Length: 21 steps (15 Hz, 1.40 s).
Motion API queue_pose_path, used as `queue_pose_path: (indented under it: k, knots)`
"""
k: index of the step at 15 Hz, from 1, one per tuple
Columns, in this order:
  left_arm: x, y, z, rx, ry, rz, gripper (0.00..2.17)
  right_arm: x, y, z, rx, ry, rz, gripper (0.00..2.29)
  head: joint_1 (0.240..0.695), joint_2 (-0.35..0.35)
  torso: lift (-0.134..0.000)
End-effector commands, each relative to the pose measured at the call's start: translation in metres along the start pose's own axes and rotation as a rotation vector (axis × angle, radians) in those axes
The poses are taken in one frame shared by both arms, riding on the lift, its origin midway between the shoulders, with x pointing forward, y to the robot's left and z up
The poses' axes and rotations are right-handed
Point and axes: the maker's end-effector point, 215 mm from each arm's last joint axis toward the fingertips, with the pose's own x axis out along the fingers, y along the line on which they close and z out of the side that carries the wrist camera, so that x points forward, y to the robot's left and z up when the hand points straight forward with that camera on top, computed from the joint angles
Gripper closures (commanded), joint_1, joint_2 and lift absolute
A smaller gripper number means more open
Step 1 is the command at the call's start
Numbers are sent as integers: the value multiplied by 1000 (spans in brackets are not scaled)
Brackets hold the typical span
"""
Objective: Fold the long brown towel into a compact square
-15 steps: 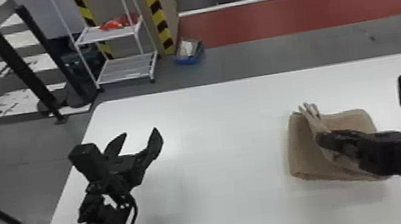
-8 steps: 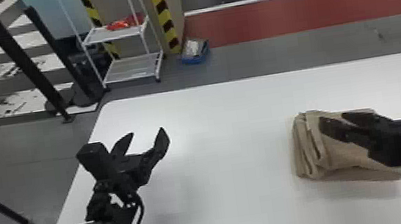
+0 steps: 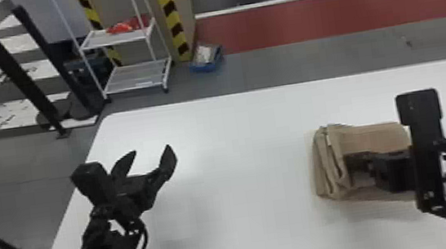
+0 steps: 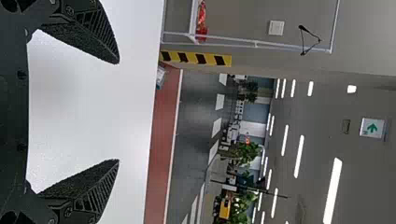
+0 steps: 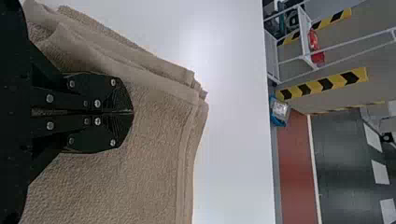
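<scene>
The brown towel lies folded in a compact stack on the right part of the table, its layered edges loosely bunched at its left side. Over the towel's near part is my right gripper. In the right wrist view the right gripper is shut, fingertips together above the towel, with no cloth visible between them. My left gripper is parked over the table's left side, well away from the towel; in the left wrist view the left gripper stands wide open with nothing between its fingers.
The white table has its left edge beneath the left arm and its far edge beyond the towel. On the floor behind stand a white rack and a blue bin.
The towel's flap, raised beside the right gripper a second ago, now lies down on the stack. The right gripper stayed over the towel and moved down.
</scene>
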Motion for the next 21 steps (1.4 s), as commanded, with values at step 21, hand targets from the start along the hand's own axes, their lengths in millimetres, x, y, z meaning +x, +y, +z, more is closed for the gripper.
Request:
queue_pose_path:
  k: [21]
  knots:
    - [1,3,-2,-4,-1,4,137,-34,90,-57,16,29,289,2017,695,317,-125]
